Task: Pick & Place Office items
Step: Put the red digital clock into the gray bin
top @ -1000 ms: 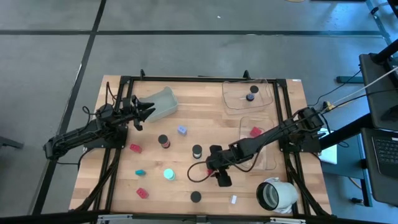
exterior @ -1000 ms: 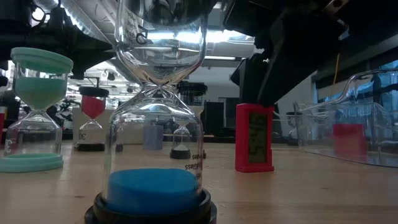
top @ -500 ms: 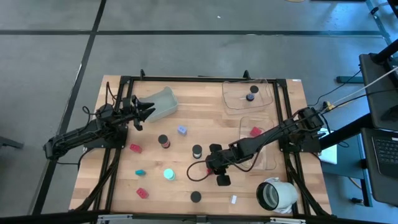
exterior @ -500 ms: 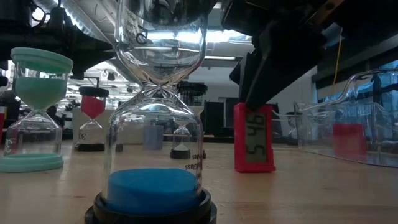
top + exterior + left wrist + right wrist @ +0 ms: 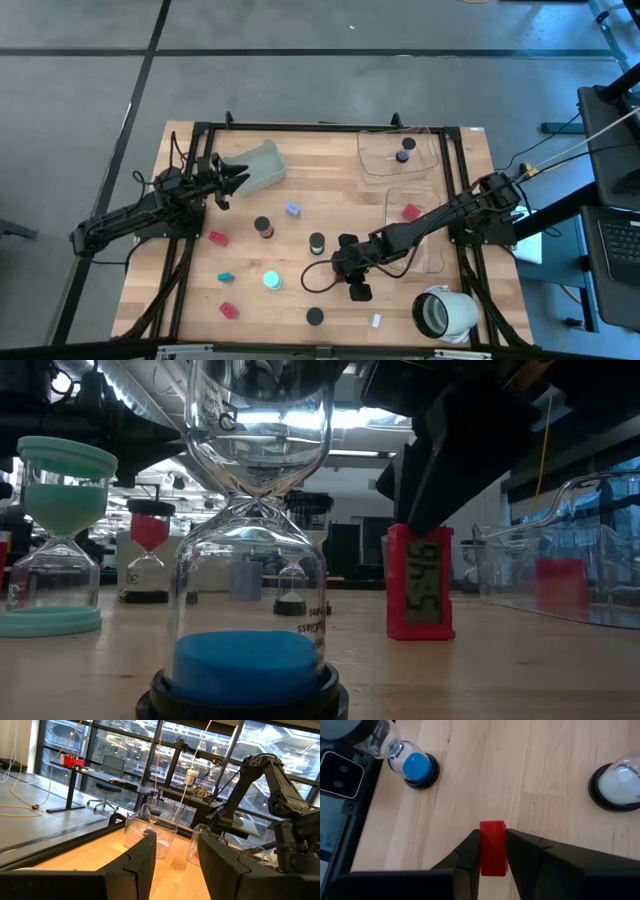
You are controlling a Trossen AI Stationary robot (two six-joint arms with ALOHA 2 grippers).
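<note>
My right gripper (image 5: 347,266) (image 5: 493,851) is at mid-table, shut on a red digital timer (image 5: 420,595) (image 5: 493,847) that shows upright in the low view. My left gripper (image 5: 233,178) (image 5: 175,865) is open and waits beside the grey tray (image 5: 260,165). Loose on the wood stand small hourglasses with black caps (image 5: 263,227) (image 5: 317,242), a blue-sand one (image 5: 245,660) (image 5: 417,767) and a teal one (image 5: 272,281). Red blocks (image 5: 218,238) (image 5: 229,310), a teal bit (image 5: 225,277), a lavender cube (image 5: 292,209) and a white bit (image 5: 376,320) lie there too. My right gripper pinches the red timer's upper end (image 5: 493,837) between its two fingers (image 5: 470,851), one on each broad face, coming from above and pointing down. The timer hangs upright below the fingers. Whether its lower end (image 5: 420,632) rests on the table, I cannot tell.
Two clear trays (image 5: 400,152) (image 5: 432,250) sit at the table's right; one holds a black piece (image 5: 403,155), the other a red piece (image 5: 411,212). A big white hollow cylinder (image 5: 445,312) lies at the near right corner. Bare wood lies between the scattered pieces.
My right gripper has kept hold of the red timer and moved it a little toward the table's right. Half a second ago the timer stood nearly upright, as it does now.
</note>
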